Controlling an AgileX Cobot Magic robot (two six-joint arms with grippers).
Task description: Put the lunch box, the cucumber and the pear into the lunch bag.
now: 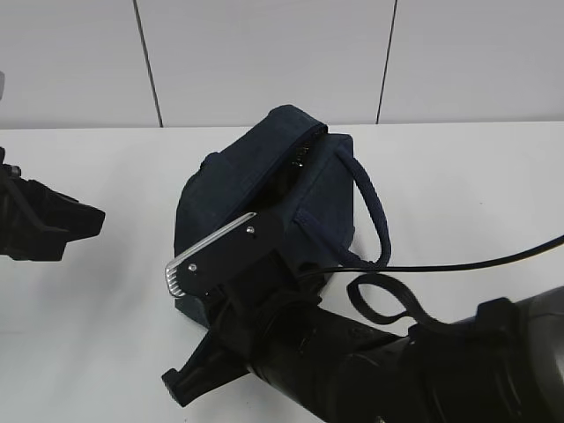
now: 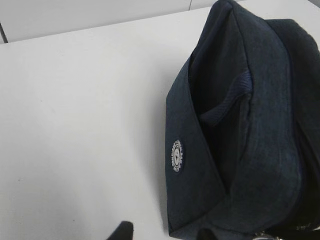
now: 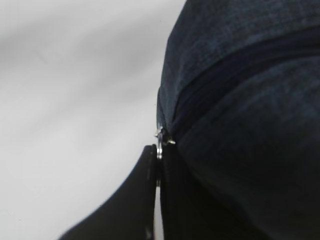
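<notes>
Resting on its side near the middle of the white counter point(image 1: 458, 194), the lunch bag point(image 1: 256, 185) shows its zipper line running from the far top down toward the near left. One rope-like handle point(image 1: 374, 207) arches off the bag's right side; a second loop point(image 1: 383, 300) is a cable on the right arm itself.

The right end effector point(image 3: 159, 165) sits at the bag's near end, its dark fingers pressed together on the silver zipper pull point(image 3: 160, 142), which shows only as a thin metal edge between them. In the exterior view this end effector overlaps the bag's near face.

The left end effector point(image 1: 75, 225) stands well apart at the left edge, jaws partly open, holding nothing. A round white logo patch point(image 2: 177, 155) marks the bag's left-facing panel.
</notes>
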